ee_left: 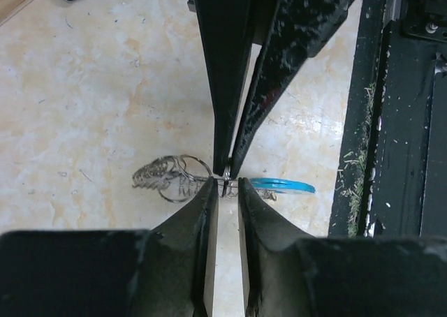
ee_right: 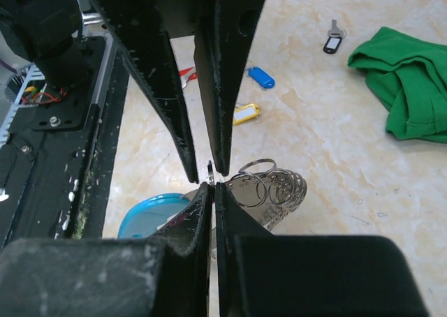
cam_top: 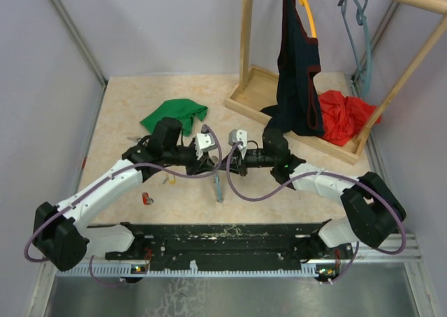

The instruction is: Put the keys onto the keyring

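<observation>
Shows a table (cam_top: pixel 119 135) carrying, at far right, a wooden tray (cam_top: pixel 248 93) with a red cloth (cam_top: pixel 346 114) lying in it and a dark garment (cam_top: pixel 297 65) hanging down into it. Left of that, a green cloth (cam_top: pixel 174 114). Mid-table, left gripper (ee_left: pixel 227 188) and right gripper (ee_right: pixel 211 189) tip to tip, jaws of the left slightly open, those of the right shut on the keyring (ee_right: pixel 269 188): bunched silvery wire loops with a light blue band. Loose on the tabletop, apart from it, a blue key (ee_right: pixel 260 77), yellow key (ee_right: pixel 246 113) and red key (cam_top: pixel 147 199).

No readable text, label, brand, number or sign shows in any view.
</observation>
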`<control>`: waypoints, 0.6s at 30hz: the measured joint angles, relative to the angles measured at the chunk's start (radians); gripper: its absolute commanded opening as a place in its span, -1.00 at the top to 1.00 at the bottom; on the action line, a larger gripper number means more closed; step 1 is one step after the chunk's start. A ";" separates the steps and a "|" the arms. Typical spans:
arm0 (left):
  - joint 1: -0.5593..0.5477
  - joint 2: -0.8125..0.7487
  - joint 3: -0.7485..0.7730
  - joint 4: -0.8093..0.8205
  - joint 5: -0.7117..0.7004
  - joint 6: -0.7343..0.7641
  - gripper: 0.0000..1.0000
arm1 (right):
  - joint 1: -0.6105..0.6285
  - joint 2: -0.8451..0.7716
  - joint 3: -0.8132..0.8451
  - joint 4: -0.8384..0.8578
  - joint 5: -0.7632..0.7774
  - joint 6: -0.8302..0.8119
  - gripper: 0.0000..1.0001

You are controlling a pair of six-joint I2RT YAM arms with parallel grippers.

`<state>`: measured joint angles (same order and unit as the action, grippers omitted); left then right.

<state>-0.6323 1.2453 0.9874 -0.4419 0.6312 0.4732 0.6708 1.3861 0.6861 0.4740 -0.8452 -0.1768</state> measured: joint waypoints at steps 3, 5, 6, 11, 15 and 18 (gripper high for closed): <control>0.000 -0.083 -0.117 0.137 -0.014 -0.079 0.53 | -0.008 0.000 -0.029 0.074 0.000 0.056 1.00; 0.008 -0.146 -0.210 0.254 -0.025 -0.146 0.52 | -0.015 0.000 -0.047 0.126 0.001 0.092 1.00; 0.016 -0.185 -0.272 0.339 -0.030 -0.190 0.52 | -0.019 0.000 -0.058 0.146 0.002 0.106 1.00; 0.093 -0.278 -0.538 0.722 -0.004 -0.388 0.53 | -0.033 0.000 -0.099 0.245 0.008 0.176 1.00; 0.149 -0.247 -0.663 1.024 0.048 -0.529 0.50 | -0.034 0.000 -0.122 0.310 0.010 0.216 1.00; 0.156 -0.209 -0.711 1.211 0.081 -0.607 0.48 | -0.034 0.010 -0.127 0.346 0.010 0.238 1.00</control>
<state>-0.4759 1.0367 0.2768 0.7692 0.7124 -0.1341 0.6365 1.3956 0.5587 0.8196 -0.8352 0.0616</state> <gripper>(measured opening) 0.253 0.010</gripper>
